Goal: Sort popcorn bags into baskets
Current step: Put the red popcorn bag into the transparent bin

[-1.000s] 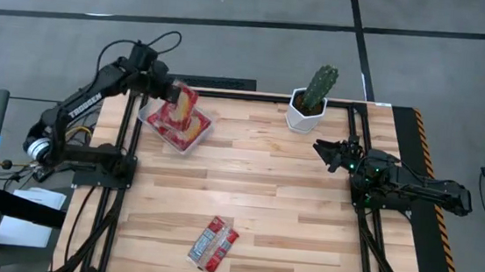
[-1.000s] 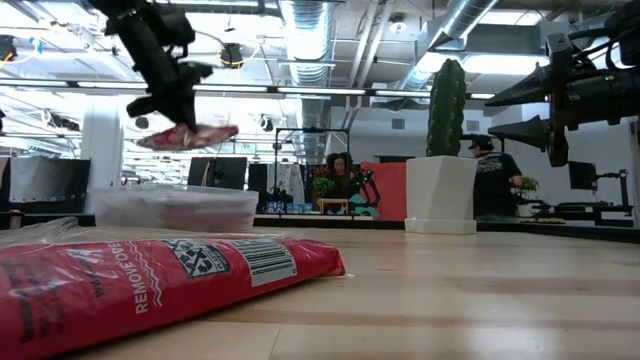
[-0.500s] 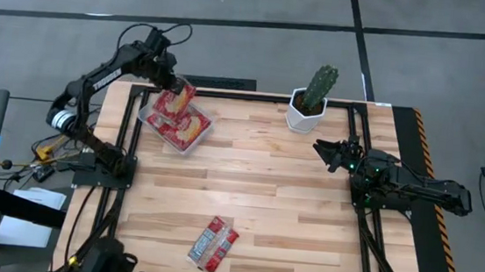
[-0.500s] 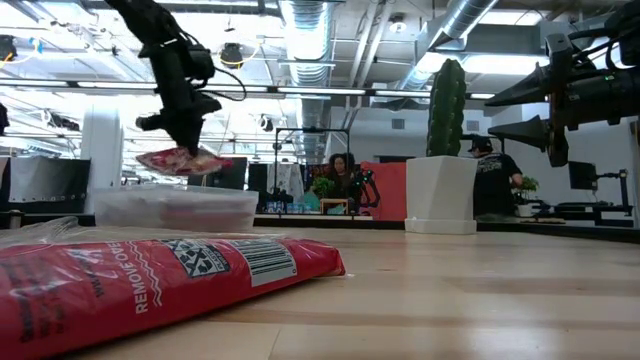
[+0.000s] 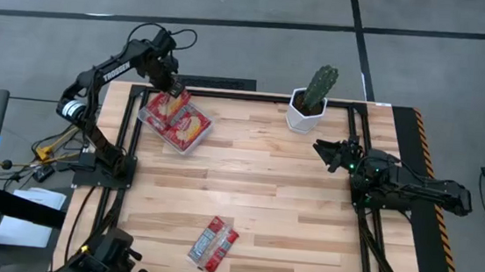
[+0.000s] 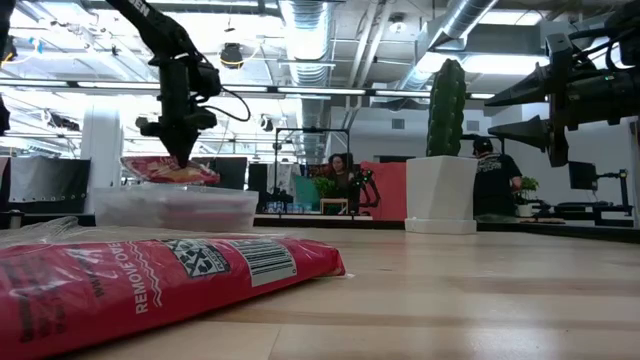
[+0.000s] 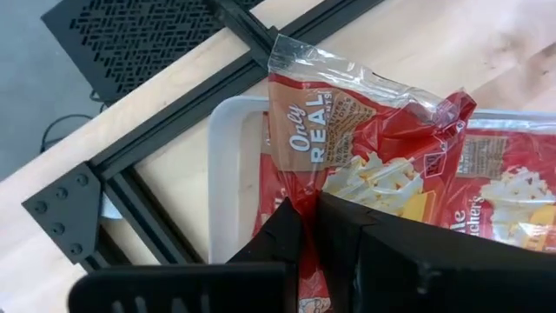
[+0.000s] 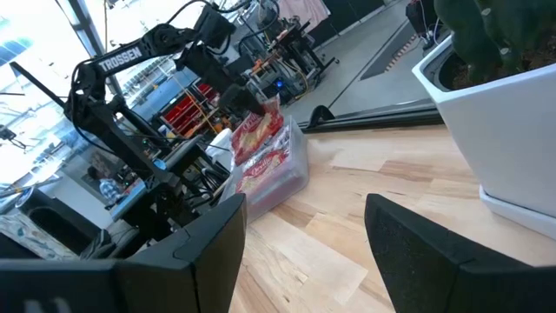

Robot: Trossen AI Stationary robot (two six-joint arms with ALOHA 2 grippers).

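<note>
My left gripper [image 5: 173, 92] stands over the far-left corner of the clear tray [image 5: 196, 141], shut on a red popcorn bag [image 7: 347, 130]. The low view shows that bag [image 6: 168, 170] just above the tray [image 6: 175, 208]. Other red-and-yellow bags [image 5: 186, 127] lie flat in the tray. One more bag lies on the table near its near edge; it fills the low view's foreground [image 6: 150, 280]. My right gripper [image 5: 319, 148] waits open at the table's right side, near the cactus pot. My left gripper pinches the bag's red part [image 7: 300, 196] between its two fingers [image 7: 282, 235], coming from above and pointing down. The bag's clear sealed end [image 7: 347, 74] sticks out past the fingers. The bag lies almost level under the fingers at the tray's rim; whether it rests on the bags below, I cannot tell.
A white faceted pot with a cactus [image 5: 310, 102] stands at the far edge, right of centre, and looms beside my right gripper [image 8: 512, 130]. Black frame rails run along the table's left, far and right sides. Bare wood lies between the tray and the loose bag.
My left gripper has come down from well above the tray to just over its rim, staying shut on the bag. The bag has sunk with it and now lies flatter over the tray's far-left corner.
</note>
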